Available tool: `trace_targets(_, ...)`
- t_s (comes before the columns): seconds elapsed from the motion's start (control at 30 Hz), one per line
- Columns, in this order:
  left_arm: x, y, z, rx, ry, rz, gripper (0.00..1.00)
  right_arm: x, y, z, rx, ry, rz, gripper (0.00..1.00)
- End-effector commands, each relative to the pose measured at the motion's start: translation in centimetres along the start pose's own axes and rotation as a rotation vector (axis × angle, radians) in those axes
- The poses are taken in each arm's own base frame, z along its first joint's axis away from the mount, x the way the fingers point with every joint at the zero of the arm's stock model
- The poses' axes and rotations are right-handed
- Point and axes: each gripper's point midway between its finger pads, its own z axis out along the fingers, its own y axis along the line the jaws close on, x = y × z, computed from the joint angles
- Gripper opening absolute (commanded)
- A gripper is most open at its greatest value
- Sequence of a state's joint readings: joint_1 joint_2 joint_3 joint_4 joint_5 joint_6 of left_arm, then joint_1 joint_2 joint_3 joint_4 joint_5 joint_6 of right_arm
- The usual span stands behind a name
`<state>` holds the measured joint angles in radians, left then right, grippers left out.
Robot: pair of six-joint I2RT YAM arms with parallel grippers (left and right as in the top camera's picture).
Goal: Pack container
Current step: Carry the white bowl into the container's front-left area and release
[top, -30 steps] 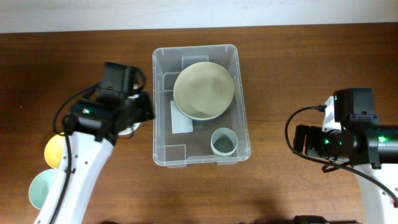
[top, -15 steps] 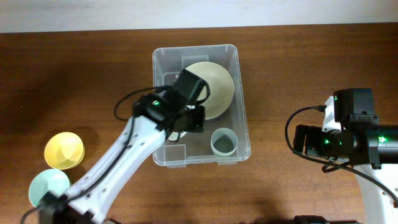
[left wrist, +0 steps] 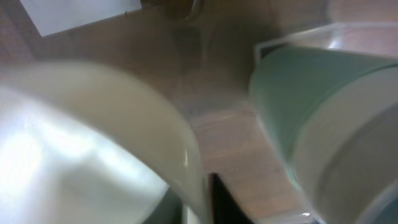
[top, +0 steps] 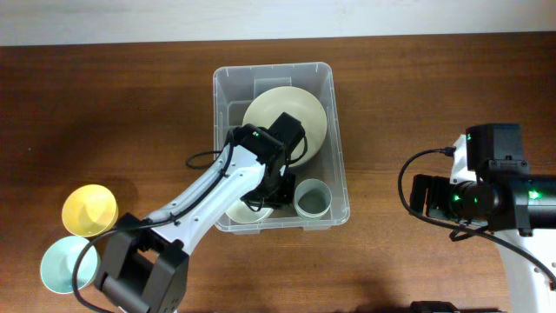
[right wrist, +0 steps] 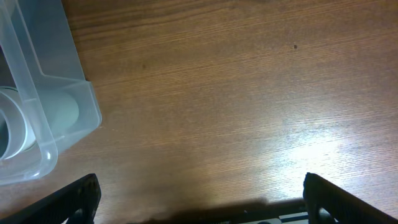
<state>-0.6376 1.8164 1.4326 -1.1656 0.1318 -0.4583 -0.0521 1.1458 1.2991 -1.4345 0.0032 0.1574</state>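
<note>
Clear plastic, the container (top: 272, 69) stood at the middle of the table (top: 417, 96), open wood either side. Inside, a green bowl (top: 287, 122) filled the far half and a cup (top: 313, 198) the near right corner, leaving tight room for the cream bowl (top: 243, 214) under the left arm (top: 217, 187). The left wrist view showed the left gripper (left wrist: 199, 208), one dark finger (left wrist: 216, 199) against that bowl's rim; clamped or not, I could not tell. The right gripper (right wrist: 199, 193) hung wide apart over bare wood.

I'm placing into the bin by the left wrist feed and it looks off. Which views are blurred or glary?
Left wrist: badly out of focus, bowl and cup just pale smears filling the frame. Right wrist: sharp, one glare patch on the table. Overhead: sharp, evenly lit, container walls clear.
</note>
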Motion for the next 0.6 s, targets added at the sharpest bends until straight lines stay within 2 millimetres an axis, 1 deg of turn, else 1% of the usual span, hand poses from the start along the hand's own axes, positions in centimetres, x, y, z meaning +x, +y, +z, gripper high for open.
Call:
trace_targets(0.0, 0.1, -0.2, 0.2, 0.005, 0.014, 0.000, 0.30, 0.0, 0.0, 0.1, 0.007, 0.000, -0.001, 1.00)
trace_targets(0.1, -0.4, -0.2, -0.2, 0.003, 0.000, -0.002, 0.38, 0.0, 0.0, 0.1, 0.007, 0.000, -0.001, 1.00)
trace_targets(0.17, -1.0, 0.0, -1.2, 0.003, -0.024, -0.011, 0.42, 0.0, 0.0, 0.1, 0.007, 0.000, -0.001, 1.00)
trace_targets(0.2, -1.6, 0.3, -2.1, -0.008, -0.050, -0.017, 0.43, 0.0, 0.0, 0.1, 0.007, 0.000, -0.001, 1.00)
trace_targets(0.27, -2.8, 1.2, -4.5, -0.045, -0.114, -0.031, 0.43, 0.0, 0.0, 0.1, 0.007, 0.000, -0.001, 1.00)
trace_targets(0.33, -4.2, 2.6, -8.1, -0.089, -0.207, -0.057, 0.45, 0.0, 0.0, 0.1, 0.007, -0.001, -0.001, 1.00)
trace_targets(0.37, -4.9, 3.7, -10.7, -0.119, -0.272, -0.081, 0.50, 0.0, 0.0, 0.1, 0.007, -0.001, -0.001, 1.00)
trace_targets(0.43, -5.7, 5.9, -14.4, -0.164, -0.366, -0.126, 0.59, 0.0, 0.0, 0.1, 0.007, -0.001, -0.001, 1.00)
trace_targets(0.47, -5.9, 7.0, -15.9, -0.185, -0.405, -0.154, 0.62, 0.0, 0.0, 0.1, 0.007, -0.001, -0.001, 1.00)
trace_targets(0.5, -6.1, 8.6, -17.6, -0.213, -0.448, -0.192, 0.64, 0.0, 0.0, 0.1, 0.007, -0.001, -0.001, 1.00)
trace_targets(0.57, -6.0, 11.8, -20.1, -0.257, -0.513, -0.271, 0.70, 0.0, 0.0, 0.1, 0.007, 0.000, -0.001, 1.00)
